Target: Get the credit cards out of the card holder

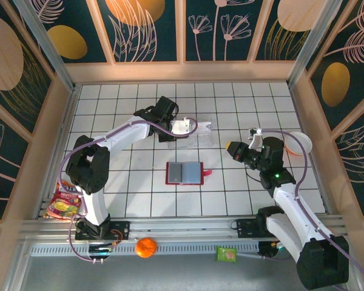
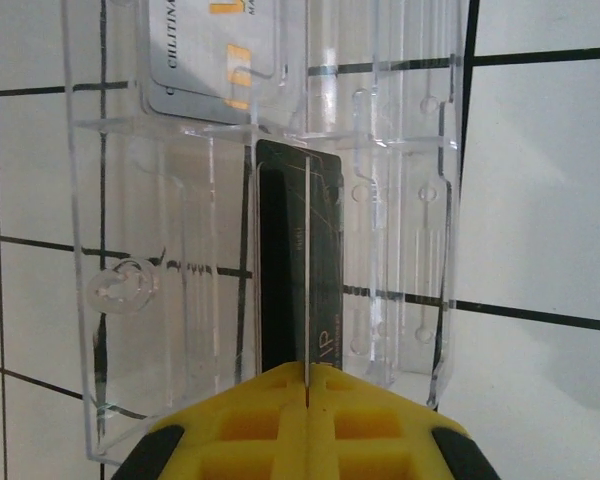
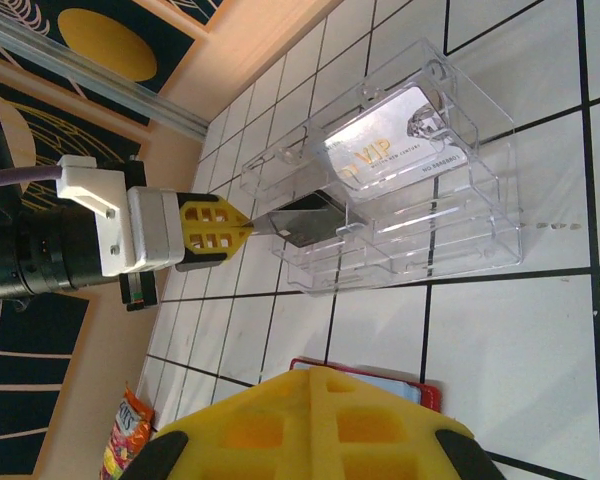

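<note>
one black card (image 2: 285, 260) pinched edge-on in left gripper (image 2: 307, 375); i seat it fully in clear tray (image 2: 410, 250) before release. right gripper (image 3: 315, 378) closed, empty.

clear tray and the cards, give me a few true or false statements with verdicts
1. The left hand is shut on the black card. True.
2. The silver card lies inside the card holder. False: it lies in the clear tray.
3. The card holder lies open. True.
4. The right hand grips a card. False: it is shut and holds nothing.
</note>
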